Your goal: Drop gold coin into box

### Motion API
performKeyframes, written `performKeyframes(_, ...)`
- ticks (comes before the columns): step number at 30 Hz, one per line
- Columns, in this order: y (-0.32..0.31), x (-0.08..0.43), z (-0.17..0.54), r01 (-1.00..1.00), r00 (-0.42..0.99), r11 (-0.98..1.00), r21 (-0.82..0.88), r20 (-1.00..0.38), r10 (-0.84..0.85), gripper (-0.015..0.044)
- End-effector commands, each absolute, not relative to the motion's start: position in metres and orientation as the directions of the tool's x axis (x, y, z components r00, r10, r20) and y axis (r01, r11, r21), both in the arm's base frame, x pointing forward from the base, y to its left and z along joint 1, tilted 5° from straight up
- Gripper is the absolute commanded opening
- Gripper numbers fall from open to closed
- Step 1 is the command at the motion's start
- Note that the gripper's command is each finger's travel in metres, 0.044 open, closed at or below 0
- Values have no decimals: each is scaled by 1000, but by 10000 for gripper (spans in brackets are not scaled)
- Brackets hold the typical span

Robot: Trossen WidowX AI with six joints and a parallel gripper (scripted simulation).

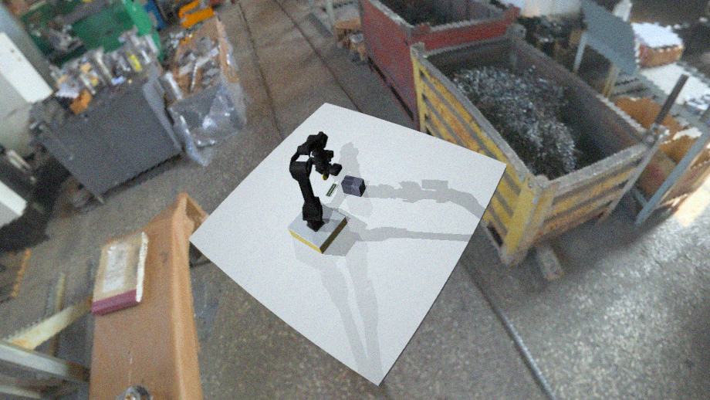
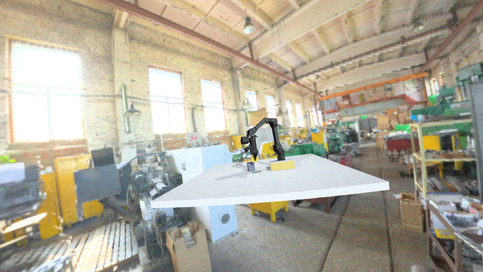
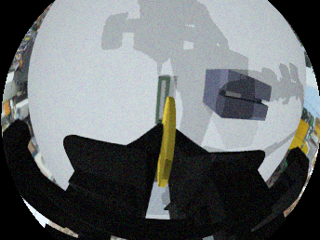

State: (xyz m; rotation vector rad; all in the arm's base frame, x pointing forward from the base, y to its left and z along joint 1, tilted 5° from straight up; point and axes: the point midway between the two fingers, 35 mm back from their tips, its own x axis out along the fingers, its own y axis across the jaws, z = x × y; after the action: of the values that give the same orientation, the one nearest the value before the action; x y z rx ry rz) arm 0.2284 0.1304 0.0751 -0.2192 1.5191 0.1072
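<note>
The gold coin [image 3: 168,126] [image 1: 325,177] is held nearly edge-on between the fingertips of my gripper [image 3: 164,128], which is shut on it. In the wrist view the coin leans slightly. The coin is above the table, clear of the holder. The dark-green holder [image 3: 158,100] [image 1: 331,189] [image 2: 256,171] lies on the table below and stands empty. The closed grey box [image 3: 213,93] [image 1: 353,185] [image 2: 250,166] is to the right of the holder in the wrist view. Its dark slot [image 3: 246,98] shows in the lid. Gripper and coin are not over the box.
The arm stands on a base block [image 1: 318,232] [image 2: 282,165] with yellow sides, close to the holder. The white table [image 1: 278,268] [image 2: 304,182] carries the arm's shadows, which cross part of the box lid.
</note>
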Motion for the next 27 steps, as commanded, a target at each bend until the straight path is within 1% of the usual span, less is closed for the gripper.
performKeyframes(1,131,227,76,-124,48,990,-70,-997,-65,0)
performKeyframes(7,131,226,76,81,48,995,-61,-997,-65,0)
performKeyframes(14,132,224,76,314,47,948,-46,-997,-64,0)
performKeyframes(20,132,223,76,501,47,865,-32,-997,-64,0)
performKeyframes(27,133,221,76,691,47,723,-14,-997,-64,0)
